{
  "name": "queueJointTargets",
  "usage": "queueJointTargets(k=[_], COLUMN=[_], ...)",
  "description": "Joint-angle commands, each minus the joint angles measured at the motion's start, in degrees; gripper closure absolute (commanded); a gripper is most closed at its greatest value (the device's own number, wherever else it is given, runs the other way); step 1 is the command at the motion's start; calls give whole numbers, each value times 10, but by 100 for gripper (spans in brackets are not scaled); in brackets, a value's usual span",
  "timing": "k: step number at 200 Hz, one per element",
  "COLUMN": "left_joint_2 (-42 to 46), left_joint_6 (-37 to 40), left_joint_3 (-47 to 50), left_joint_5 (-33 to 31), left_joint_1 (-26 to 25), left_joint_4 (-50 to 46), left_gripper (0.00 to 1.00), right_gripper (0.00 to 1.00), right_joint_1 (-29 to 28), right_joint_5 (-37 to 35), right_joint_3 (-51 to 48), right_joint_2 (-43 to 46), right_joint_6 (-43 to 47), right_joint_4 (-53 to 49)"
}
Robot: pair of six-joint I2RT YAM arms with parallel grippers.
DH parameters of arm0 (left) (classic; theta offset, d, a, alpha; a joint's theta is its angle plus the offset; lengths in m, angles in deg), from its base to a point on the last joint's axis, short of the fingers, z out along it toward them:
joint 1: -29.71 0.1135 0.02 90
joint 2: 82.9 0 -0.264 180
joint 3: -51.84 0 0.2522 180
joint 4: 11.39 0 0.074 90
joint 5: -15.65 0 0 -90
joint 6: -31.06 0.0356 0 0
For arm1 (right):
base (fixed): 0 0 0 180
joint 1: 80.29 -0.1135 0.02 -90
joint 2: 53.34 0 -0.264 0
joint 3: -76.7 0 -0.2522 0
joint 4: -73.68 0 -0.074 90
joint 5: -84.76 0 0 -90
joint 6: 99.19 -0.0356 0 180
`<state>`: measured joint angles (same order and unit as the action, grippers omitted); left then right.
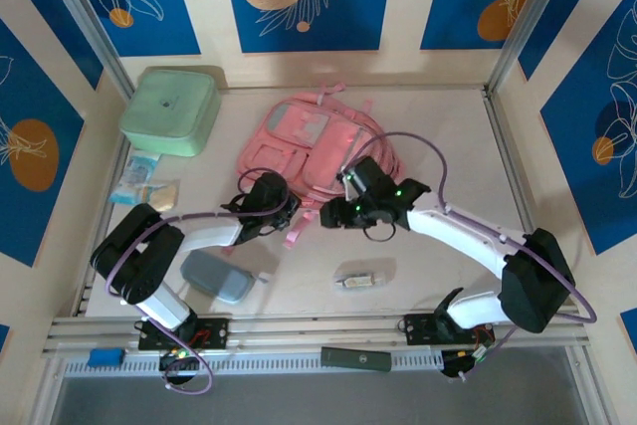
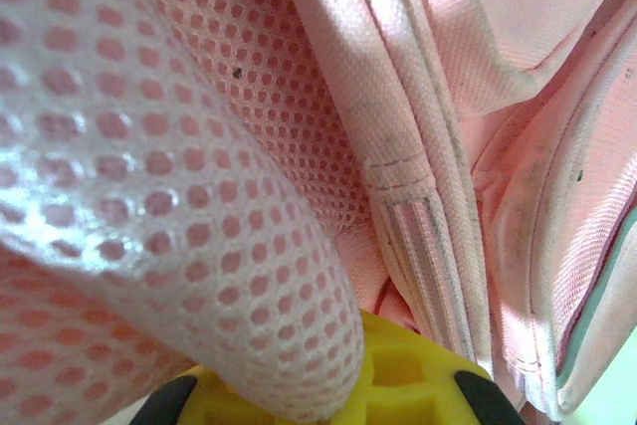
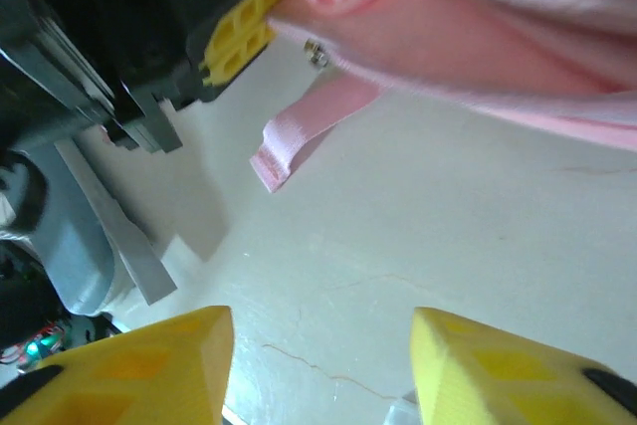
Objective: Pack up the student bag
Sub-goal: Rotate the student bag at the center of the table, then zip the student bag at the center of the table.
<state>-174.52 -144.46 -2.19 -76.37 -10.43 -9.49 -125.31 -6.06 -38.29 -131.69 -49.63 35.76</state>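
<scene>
**Q:** Where is the student bag (image 1: 299, 141), and why there?

**A:** It lies flat at the far centre of the table (image 1: 448, 136). Its near edge faces the arm bases, so both arms can likely reach it.

**Q:** Left gripper (image 1: 279, 204)?

**A:** It is at the bag's near-left edge. In the left wrist view, pink mesh drapes over one yellow finger (image 2: 408, 385). Whether the jaws pinch the fabric cannot be told. The position suggests lifting a flap or opening.

**Q:** Right gripper (image 3: 318, 345)?

**A:** Its fingers are spread and hold nothing. It hovers over bare table beside the bag's near edge, close to a loose strap end (image 3: 299, 136). It is probably staged to assist.

**Q:** Surroundings?

**A:** A grey-blue pouch (image 1: 217, 278) lies near the left arm's base, and a mint-green box (image 1: 169, 111) sits at far left. Both are apart from the bag, probably awaiting packing.
</scene>
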Motion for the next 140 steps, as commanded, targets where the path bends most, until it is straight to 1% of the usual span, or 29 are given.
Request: queueJointTargets(k=[1,11,21,28,55,62,79,95,110,118,140], left_joint_2=[14,19,26,31,41,43,47,48,47,48,53], left_joint_6=[-14,-19,-22,-21,-23,-24,-25,-30,-37,-40,-39], left_joint_3=[-23,-21,-20,-20,-21,-20,-17,-15,-11,-10,-12], left_joint_5=[31,30,28,27,32,32,35,44,51,54,57], left_joint_1=[-21,-23,-25,-25,-27,-29,-31,-32,-34,-36,-42], left_joint_4=[46,50,49,45,48,51,60,67,83,91,90], left_gripper=[100,100,100,100,100,100,100,100,100,100,100], right_gripper=[55,58,60,61,63,65,65,64,63,60,59], right_joint_1=[-32,-42,-51,-53,-56,-60,-76,-82,-82,-82,-90], right_joint_5=[-42,-75,-133,-156,-173,-191,-254,-262,-301,-317,-324], right_joint_3=[-17,-9,-1,0,-3,4,13,5,18,24,27], right_joint_2=[-28,-47,-65,-75,-119,-129,-143,-151,-162,-164,-162], right_joint_6=[-56,-66,-80,-86,-92,-89,-73,-38,-41,-43,-7], right_joint_4=[115,122,122,136,206,205,212,263,241,232,253])
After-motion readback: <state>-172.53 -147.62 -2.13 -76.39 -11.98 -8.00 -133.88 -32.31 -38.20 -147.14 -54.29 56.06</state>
